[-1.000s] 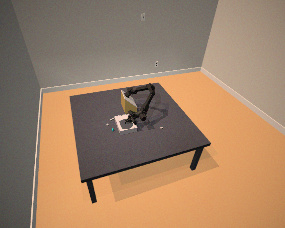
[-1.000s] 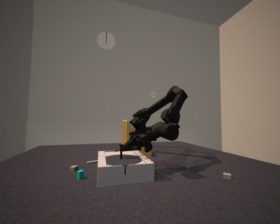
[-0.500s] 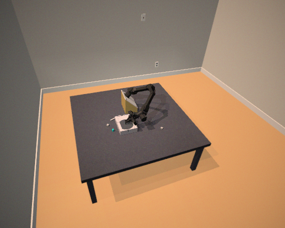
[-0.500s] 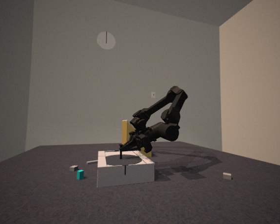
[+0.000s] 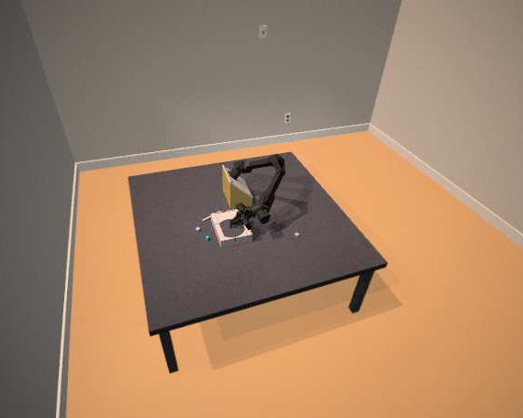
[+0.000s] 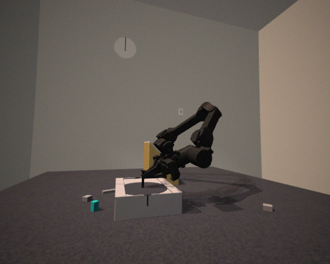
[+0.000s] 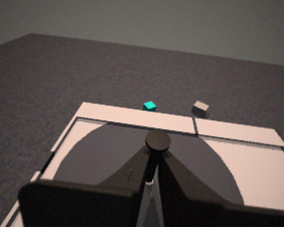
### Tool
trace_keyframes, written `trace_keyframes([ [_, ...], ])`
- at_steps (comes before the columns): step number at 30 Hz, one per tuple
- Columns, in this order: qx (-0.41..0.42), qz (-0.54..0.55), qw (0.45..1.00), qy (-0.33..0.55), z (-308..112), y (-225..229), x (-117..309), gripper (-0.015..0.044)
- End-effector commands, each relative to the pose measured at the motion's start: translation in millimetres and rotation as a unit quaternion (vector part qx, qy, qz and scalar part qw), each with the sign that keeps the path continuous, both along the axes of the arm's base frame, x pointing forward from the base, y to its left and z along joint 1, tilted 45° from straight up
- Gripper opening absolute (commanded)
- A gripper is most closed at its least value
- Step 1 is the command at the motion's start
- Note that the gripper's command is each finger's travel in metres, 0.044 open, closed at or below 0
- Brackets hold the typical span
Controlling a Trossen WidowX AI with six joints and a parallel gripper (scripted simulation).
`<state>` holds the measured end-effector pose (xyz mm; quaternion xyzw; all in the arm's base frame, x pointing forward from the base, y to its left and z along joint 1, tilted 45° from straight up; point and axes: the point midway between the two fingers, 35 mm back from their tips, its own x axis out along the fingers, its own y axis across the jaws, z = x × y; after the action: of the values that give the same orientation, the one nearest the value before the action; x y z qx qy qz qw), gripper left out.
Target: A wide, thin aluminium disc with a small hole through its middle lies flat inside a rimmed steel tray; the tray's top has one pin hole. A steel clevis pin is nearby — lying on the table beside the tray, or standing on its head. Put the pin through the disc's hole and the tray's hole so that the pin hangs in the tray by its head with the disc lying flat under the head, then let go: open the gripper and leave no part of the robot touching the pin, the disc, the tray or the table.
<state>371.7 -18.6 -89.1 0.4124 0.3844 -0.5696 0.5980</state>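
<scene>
The dark steel pin (image 6: 142, 183) (image 7: 157, 141) stands upright, head up, over the middle part of the disc. My gripper (image 5: 234, 224) (image 6: 143, 175) (image 7: 153, 151) is shut on it just below the head. The wide disc (image 5: 236, 233) (image 6: 157, 190) (image 7: 90, 154) looks dark and lies flat inside the rimmed tray (image 5: 216, 232) (image 6: 162, 206) (image 7: 130, 117). In the wrist view a small pale spot shows by the pin's lower end, near the disc's middle. Whether the tip is just above the hole or in it cannot be told. The tray's pin hole is not clearly visible.
A yellow panel (image 5: 235, 196) (image 6: 149, 156) stands behind the tray. A cyan block (image 5: 207, 238) (image 6: 94, 206) (image 7: 149, 106), a grey block (image 5: 198, 228) (image 6: 87, 198) (image 7: 200, 108) and a pale bar (image 5: 206, 218) (image 6: 108, 191) lie left of it. Another small block (image 5: 296, 235) (image 6: 268, 207) lies right.
</scene>
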Motion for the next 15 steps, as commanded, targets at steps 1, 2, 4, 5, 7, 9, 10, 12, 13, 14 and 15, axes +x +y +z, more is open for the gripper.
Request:
trace_keyframes([
  [1, -0.001, -0.003, 1.0, -0.002, -0.2, 1.1, -0.2, 0.0],
  [2, -0.001, -0.004, 1.0, -0.003, -0.2, 1.2, -0.3, 0.0],
  [4, -0.001, -0.005, 1.0, -0.005, -0.1, 1.3, -0.7, 0.0],
  [5, 0.0, -0.006, 1.0, -0.005, -0.1, 1.3, -1.0, 0.0],
  [7, 0.001, -0.007, 1.0, -0.006, -0.1, 1.3, -1.3, 0.0],
  [9, 0.003, -0.008, 1.0, -0.007, 0.0, 1.2, -1.6, 0.0],
  [10, 0.004, -0.008, 1.0, -0.008, 0.1, 1.2, -1.7, 0.0],
  [12, 0.006, -0.009, 1.0, -0.009, 0.2, 1.2, -2.1, 0.0],
  [13, 0.007, -0.009, 1.0, -0.009, 0.2, 1.2, -2.3, 0.0],
  [14, 0.007, -0.009, 1.0, -0.009, 0.3, 1.2, -2.5, 0.0],
  [15, 0.008, -0.009, 1.0, -0.009, 0.3, 1.2, -2.7, 0.0],
])
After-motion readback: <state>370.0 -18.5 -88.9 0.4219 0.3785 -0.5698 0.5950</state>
